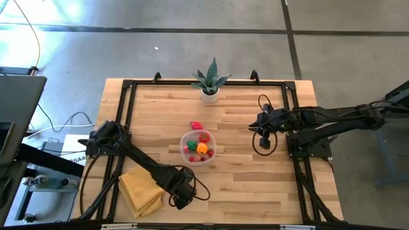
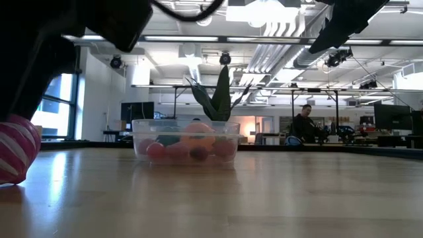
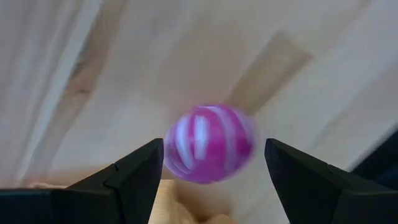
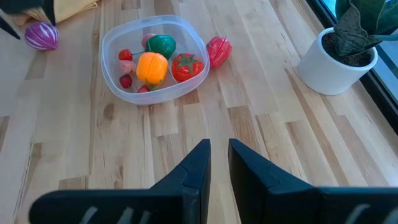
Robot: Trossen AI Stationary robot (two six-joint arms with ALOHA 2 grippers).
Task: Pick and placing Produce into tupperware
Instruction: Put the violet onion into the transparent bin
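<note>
The left gripper hangs open over the table near the yellow cloth, its fingers on either side of the magenta striped vegetable, which seems to lie directly below. The container, already holding several pieces, lies well apart toward the middle. The right gripper waits nearly closed, empty.

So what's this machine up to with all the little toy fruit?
It is sorting toy produce into the clear round tub mid-table. Several pieces already lie inside: an orange pepper, a tomato and some small red ones. The left gripper hangs open around a magenta striped piece on the wood by the yellow cloth. One red piece lies just outside the tub. The right gripper waits off to the side, shut.
</note>
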